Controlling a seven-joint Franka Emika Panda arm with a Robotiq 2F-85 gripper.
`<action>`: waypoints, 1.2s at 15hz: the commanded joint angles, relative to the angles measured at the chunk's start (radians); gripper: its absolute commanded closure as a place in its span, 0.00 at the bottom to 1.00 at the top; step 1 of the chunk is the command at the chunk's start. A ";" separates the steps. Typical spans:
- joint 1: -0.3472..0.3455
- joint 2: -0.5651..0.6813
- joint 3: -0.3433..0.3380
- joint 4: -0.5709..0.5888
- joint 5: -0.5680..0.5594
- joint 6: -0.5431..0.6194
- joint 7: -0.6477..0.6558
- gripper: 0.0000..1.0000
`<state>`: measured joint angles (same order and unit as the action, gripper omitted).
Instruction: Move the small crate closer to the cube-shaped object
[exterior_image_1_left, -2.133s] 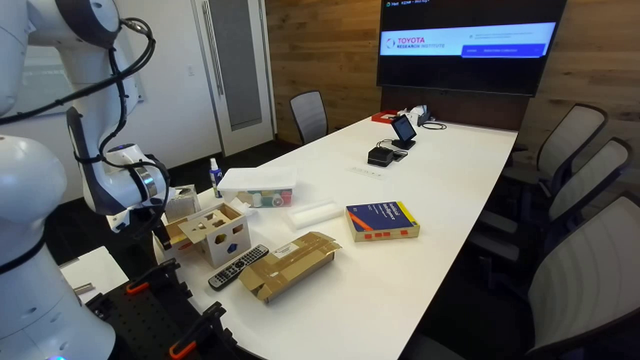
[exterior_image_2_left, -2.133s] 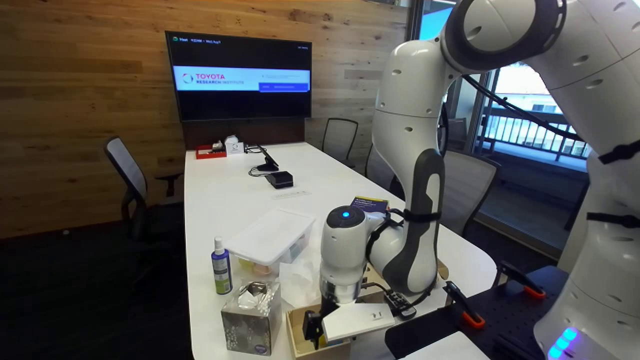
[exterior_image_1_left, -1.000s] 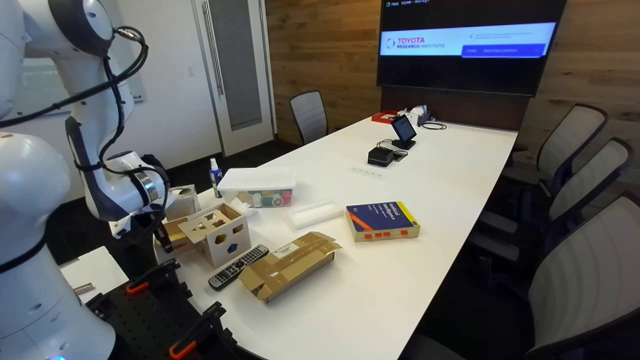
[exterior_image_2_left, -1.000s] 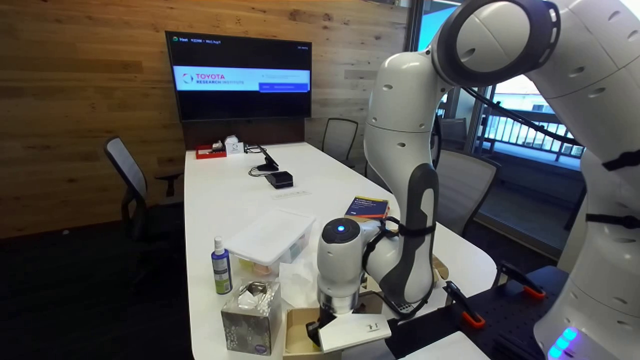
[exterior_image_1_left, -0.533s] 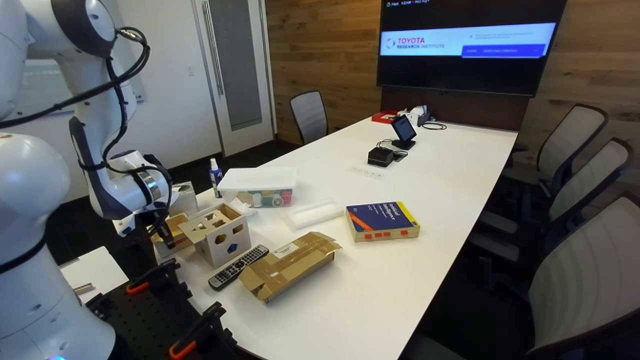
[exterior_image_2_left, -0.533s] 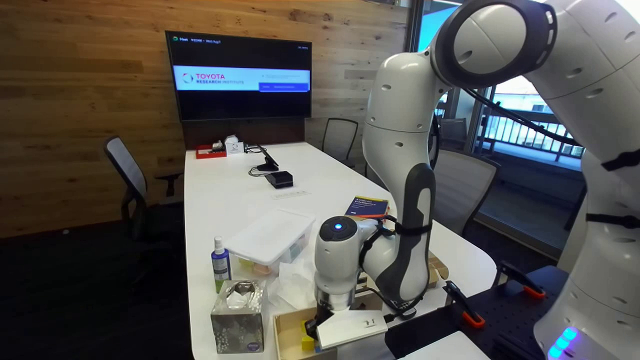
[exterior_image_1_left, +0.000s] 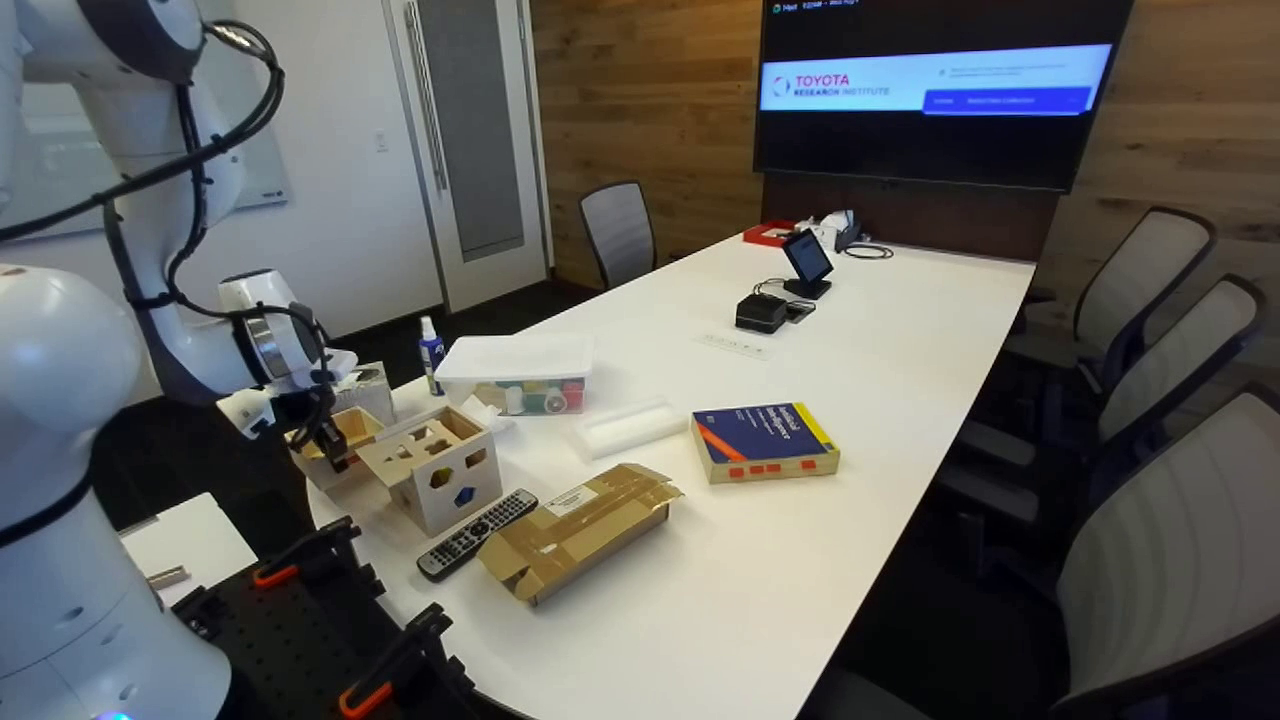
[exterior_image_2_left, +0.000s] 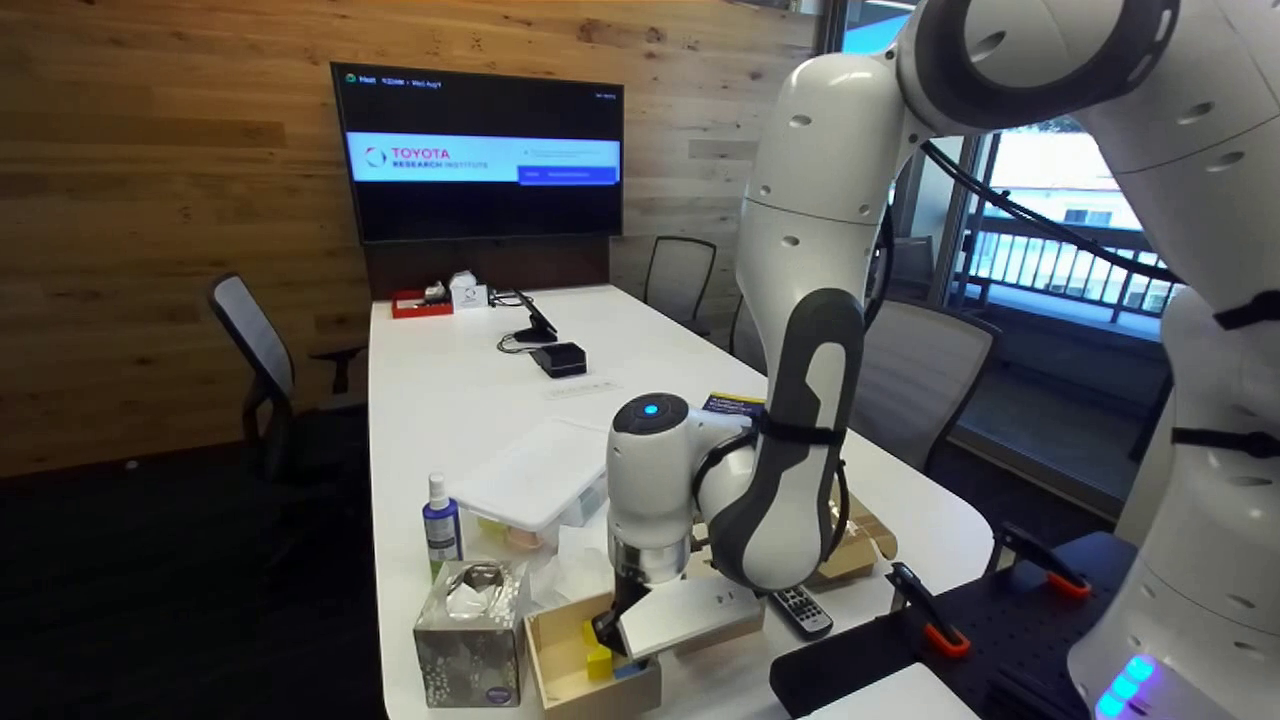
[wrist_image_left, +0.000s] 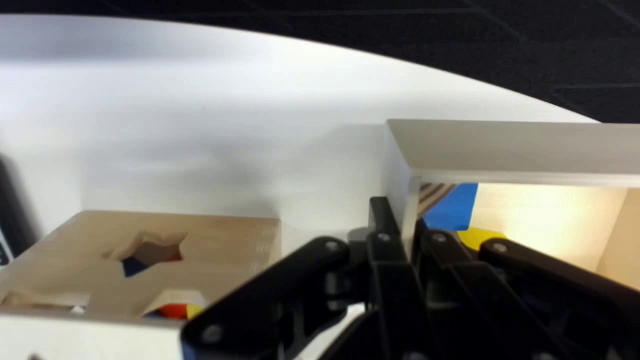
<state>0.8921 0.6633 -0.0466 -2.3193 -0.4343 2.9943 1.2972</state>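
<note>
The small crate, an open wooden box (wrist_image_left: 520, 147), holds a blue block (wrist_image_left: 455, 205) and a yellow block (exterior_image_2_left: 597, 662). My gripper (wrist_image_left: 404, 220) is shut on its end wall in the wrist view, one finger inside and one outside. The crate (exterior_image_1_left: 310, 465) stands beyond the cube-shaped object (exterior_image_1_left: 430, 505), a pale wooden sorter with shaped holes. White table shows between crate and cube (wrist_image_left: 220, 245) in the wrist view. Behind the arm, the cube is largely hidden in an exterior view, where the gripper (exterior_image_2_left: 612, 632) is at the crate's near corner. Whether the crate is lifted, I cannot tell.
A patterned tissue box (exterior_image_2_left: 465, 645) is right beside the crate. A spray bottle (exterior_image_2_left: 442, 530) and lidded plastic bin (exterior_image_1_left: 515, 375) stand further back. The remote (exterior_image_1_left: 477, 533), cardboard box (exterior_image_1_left: 580, 530) and book (exterior_image_1_left: 765, 440) lie past the cube. The table's curved edge runs near the crate.
The gripper has closed on the crate's wall and moved away from the cube with the crate. The tissue box has shifted the same way, and the gap to the cube has widened.
</note>
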 joint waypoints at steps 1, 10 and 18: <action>0.084 -0.191 -0.064 -0.087 0.078 -0.112 -0.092 0.98; 0.036 -0.368 -0.302 -0.110 -0.272 -0.094 -0.098 0.98; -0.188 -0.326 -0.398 -0.119 -0.318 0.134 -0.322 0.98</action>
<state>0.7763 0.3371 -0.4541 -2.4093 -0.7517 3.0570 1.0443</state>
